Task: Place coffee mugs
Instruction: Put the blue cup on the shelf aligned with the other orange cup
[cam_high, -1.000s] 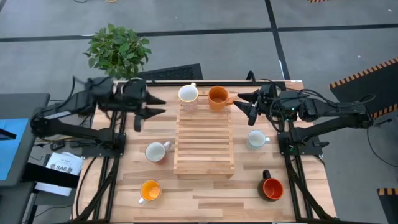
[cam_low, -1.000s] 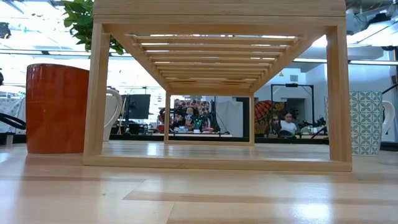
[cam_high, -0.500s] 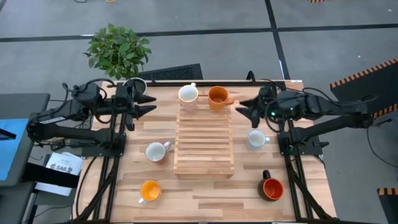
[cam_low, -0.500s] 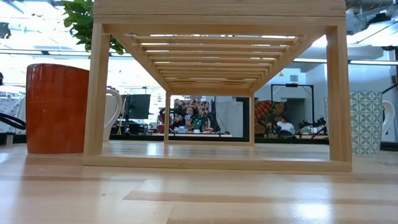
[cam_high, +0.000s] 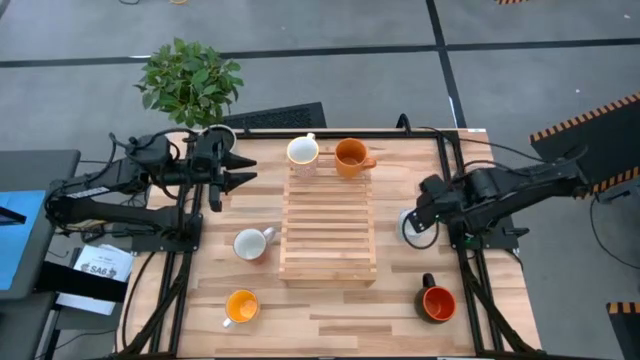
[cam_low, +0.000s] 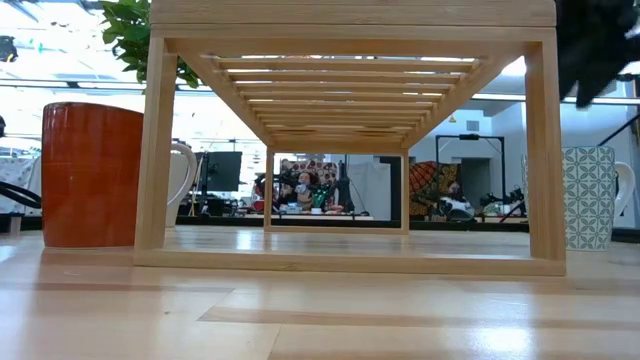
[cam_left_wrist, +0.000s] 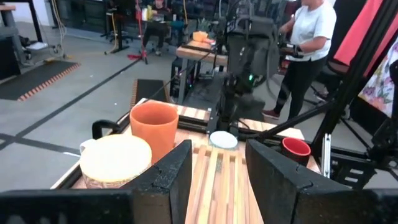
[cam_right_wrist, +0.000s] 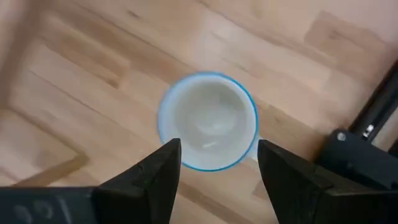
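Observation:
My right gripper (cam_high: 422, 212) points down over a pale blue-rimmed mug (cam_right_wrist: 207, 121), open, with both fingers still above it and touching nothing. That mug (cam_high: 407, 226) stands on the table right of the wooden slatted rack (cam_high: 328, 225). My left gripper (cam_high: 243, 172) waits open near the table's far left. A white mug (cam_high: 303, 151) and an orange mug (cam_high: 350, 157) stand at the rack's far end. A grey-white mug (cam_high: 250, 243), a yellow-orange mug (cam_high: 241, 306) and a red-orange mug with a black handle (cam_high: 438, 302) stand on the table.
A potted plant (cam_high: 190, 78) stands beyond the table's far left corner. The arms' black frames (cam_high: 470, 240) run along both table sides. People (cam_left_wrist: 308, 43) stand in the room beyond. There is bare wood near the table's front edge, between the yellow-orange and red-orange mugs.
My right gripper has swung from beside the orange mug toward the table's near edge. It has come down and tipped to point downward over the pale mug. No mug has moved.

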